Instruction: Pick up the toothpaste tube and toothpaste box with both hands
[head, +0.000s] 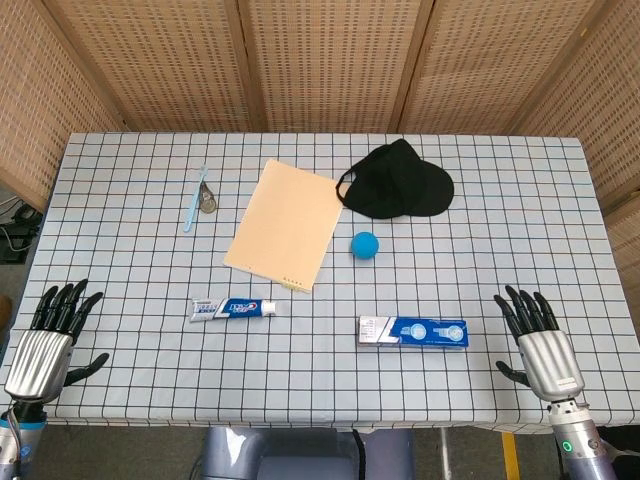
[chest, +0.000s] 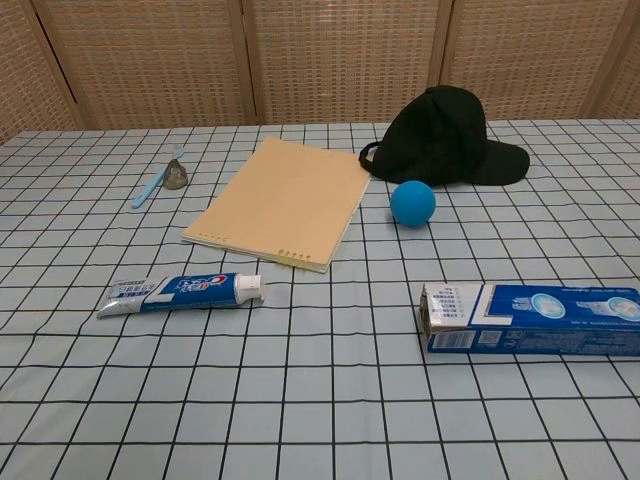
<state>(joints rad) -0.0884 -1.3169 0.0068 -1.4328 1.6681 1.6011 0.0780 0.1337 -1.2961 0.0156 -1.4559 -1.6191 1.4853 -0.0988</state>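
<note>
A blue and white toothpaste tube (head: 233, 308) (chest: 184, 292) lies flat on the checked tablecloth, left of centre, cap pointing right. The blue toothpaste box (head: 413, 331) (chest: 530, 318) lies flat to the right of centre. My left hand (head: 50, 338) hovers over the table's front left corner, fingers spread, holding nothing, well left of the tube. At the front right corner my right hand (head: 538, 345) is likewise spread and empty, a little right of the box. Neither hand shows in the chest view.
A tan notebook (head: 283, 222) (chest: 283, 200) lies behind the tube. A blue ball (head: 364, 245) (chest: 412, 203) and a black cap (head: 397, 181) (chest: 446, 137) sit behind the box. A light blue toothbrush (head: 194, 200) (chest: 153, 182) with a small grey object lies at the back left.
</note>
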